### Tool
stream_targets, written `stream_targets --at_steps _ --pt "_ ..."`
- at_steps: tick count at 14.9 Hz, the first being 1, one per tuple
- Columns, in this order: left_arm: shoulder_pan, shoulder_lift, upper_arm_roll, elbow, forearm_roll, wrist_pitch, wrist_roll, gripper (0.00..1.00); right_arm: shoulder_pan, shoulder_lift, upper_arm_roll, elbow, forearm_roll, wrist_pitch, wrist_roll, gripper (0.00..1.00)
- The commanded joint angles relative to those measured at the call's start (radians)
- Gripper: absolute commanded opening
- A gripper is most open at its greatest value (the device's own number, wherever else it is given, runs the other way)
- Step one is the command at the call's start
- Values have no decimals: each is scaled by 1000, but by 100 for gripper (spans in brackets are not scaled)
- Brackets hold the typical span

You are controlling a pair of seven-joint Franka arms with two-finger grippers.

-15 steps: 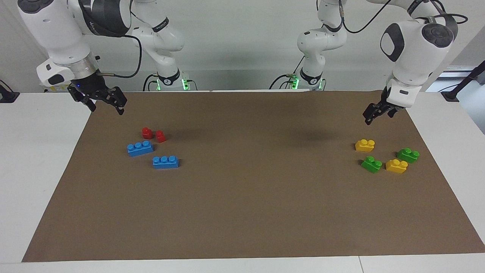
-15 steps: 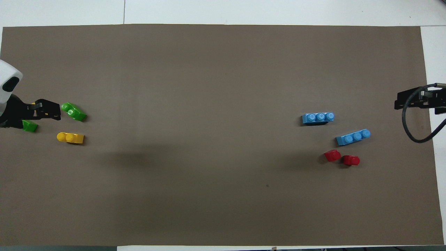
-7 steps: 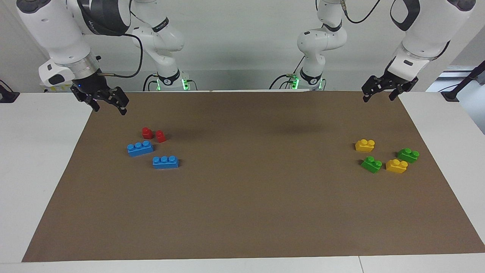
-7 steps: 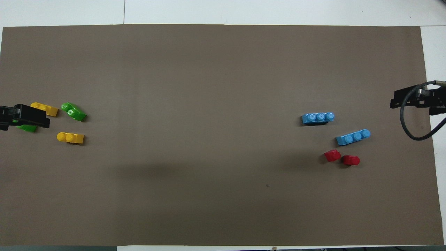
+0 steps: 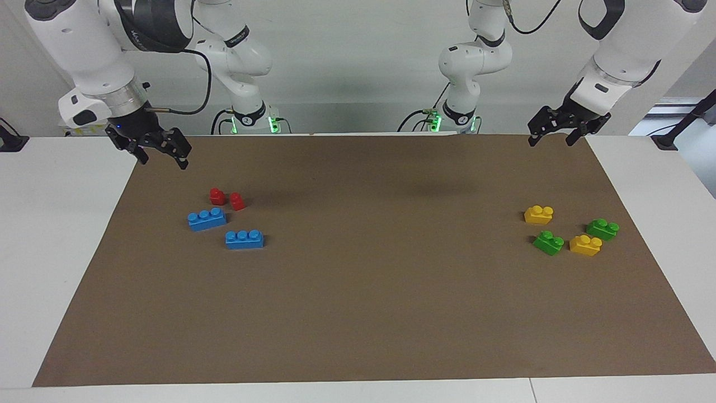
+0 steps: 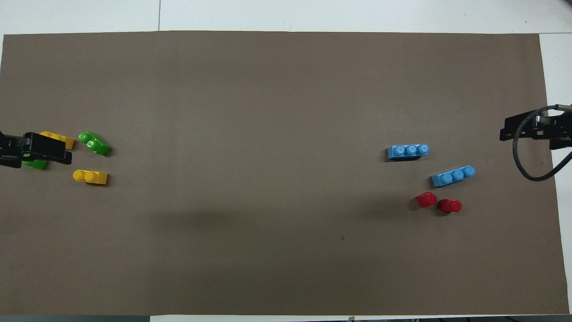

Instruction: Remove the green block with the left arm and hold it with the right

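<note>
**Change noted.** The left tool (image 5: pixel 551 130) has risen from well above the yellow and green bricks to hang still higher over them, at the left arm's end. Its fingers stand wide apart, with nothing between them. The right tool (image 5: pixel 158 151) has barely shifted; it hangs over the mat's edge at the right arm's end, likewise spread and empty, waiting.

**Meaning for the task.** No green brick has been lifted yet; the pick-up, the hand-over and the hold all remain, by my reading. The left arm appears to be resetting rather than closing in.

**Task items.** 2 green bricks lie flat on the mat at the left arm's end:
- green block (image 5: pixel 548 242), just beside a yellow brick (image 5: pixel 585 245);
- second green block (image 5: pixel 602 229), close by the same yellow brick, closer to the mat's end.

**Other items.**
- another yellow brick (image 5: pixel 538 214), nearer the robots than the first green one;
- 2 blue 3-stud bricks (image 5: pixel 207 219) and 2 small red bricks (image 5: pixel 227 198) on the worktop's mat at the right arm's end, well apart from the work.

**Obstructions.** The yellow brick sits between the 2 green ones, crowding a grip on either. Nothing else blocks the approach.
</note>
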Motion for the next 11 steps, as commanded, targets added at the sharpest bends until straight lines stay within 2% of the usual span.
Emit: stream_targets --at_steps 1,11 --pt "-26 25 3 42 46 -28 11 100 -5 10 4 18 14 -21 6 100" --pt "-36 23 3 42 60 -21 34 100 -3 10 2 29 8 -21 -141 100"
